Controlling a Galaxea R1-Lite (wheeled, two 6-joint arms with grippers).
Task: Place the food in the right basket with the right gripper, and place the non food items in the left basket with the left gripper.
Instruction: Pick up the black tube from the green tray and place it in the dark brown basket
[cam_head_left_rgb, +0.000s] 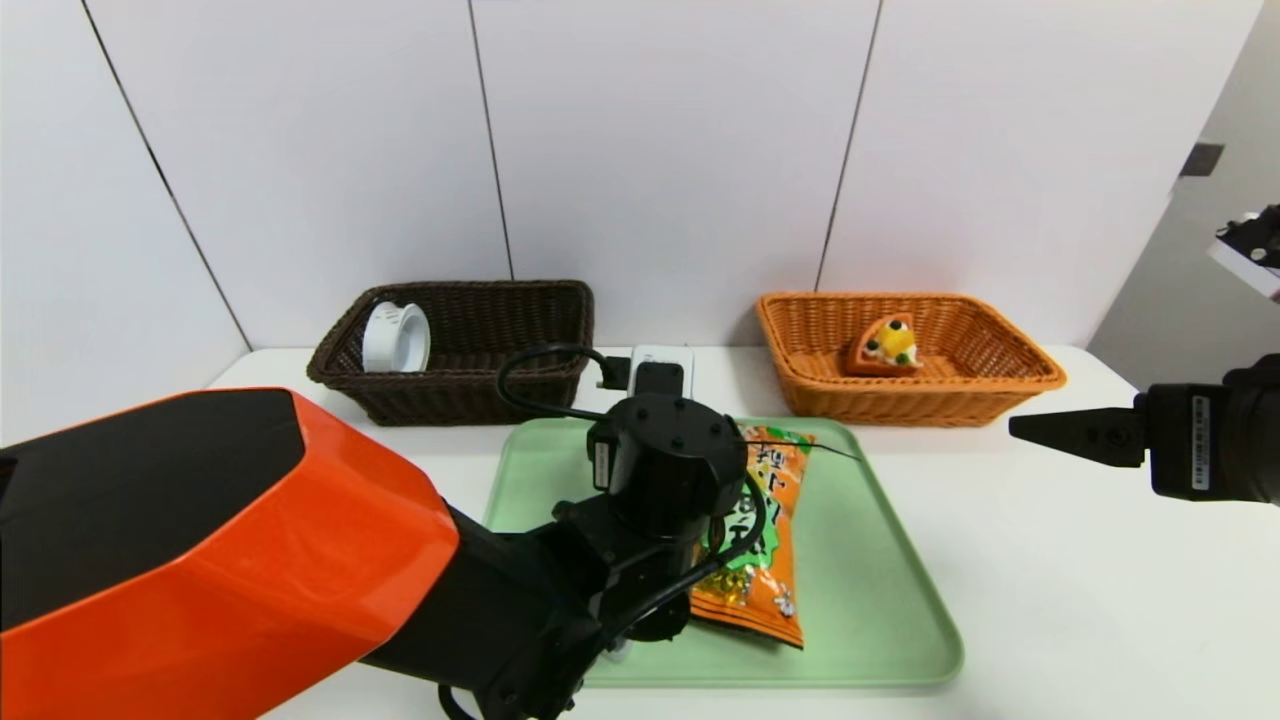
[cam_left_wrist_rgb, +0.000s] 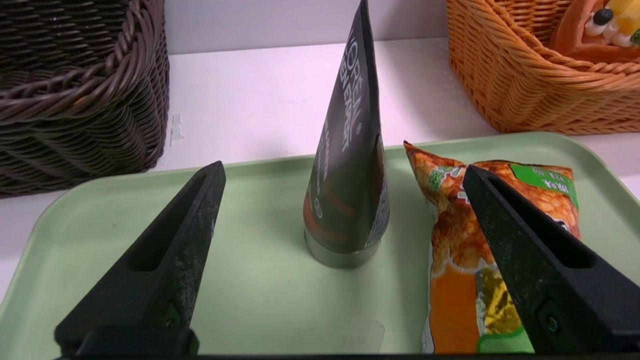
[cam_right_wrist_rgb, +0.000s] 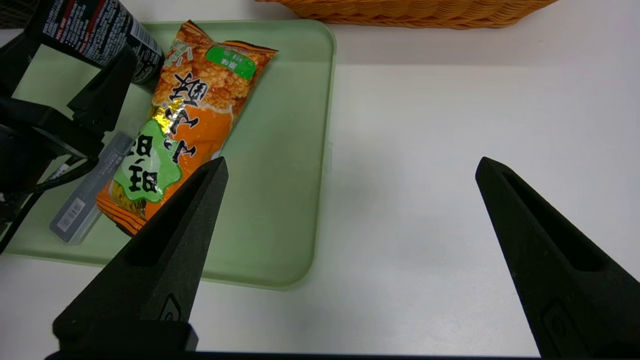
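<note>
1. Three things lie on the green tray (cam_head_left_rgb: 880, 600), which serves as the landmark here: the dark tube (cam_left_wrist_rgb: 347, 165) standing upright on its cap near the tray's far edge, the snack bag (cam_right_wrist_rgb: 185, 125) flat just beside the tube, and the grey case (cam_right_wrist_rgb: 87, 192) lying along the same long side of the bag, nearer the tray's near edge.
2. Beyond the tray's far-left corner sits the left basket (cam_head_left_rgb: 470, 390), already holding the white roll (cam_head_left_rgb: 396, 338); beyond the far-right corner sits the right basket (cam_head_left_rgb: 900, 400), with the cake wedge (cam_head_left_rgb: 886, 346) inside.
3. The left gripper (cam_left_wrist_rgb: 345, 172) hovers low over the tray with its jaws spread wide, the tube framed between the tips and nothing held.
4. The right gripper (cam_right_wrist_rgb: 350, 167) waits off the tray's right side above bare table (cam_right_wrist_rgb: 450, 125), jaws apart and empty.
5. Risk: the tube is tall on a narrow base, so a tip brushing it before both close evenly would likely topple it onto the tray.
6. Risk: one finger (cam_left_wrist_rgb: 530, 255) looms over the bag, so a close could pinch or drag the bag along with the tube.
7. Risk: the tube tapers toward its top, and a grip too high may let it slide out on the way to the left basket.
</note>
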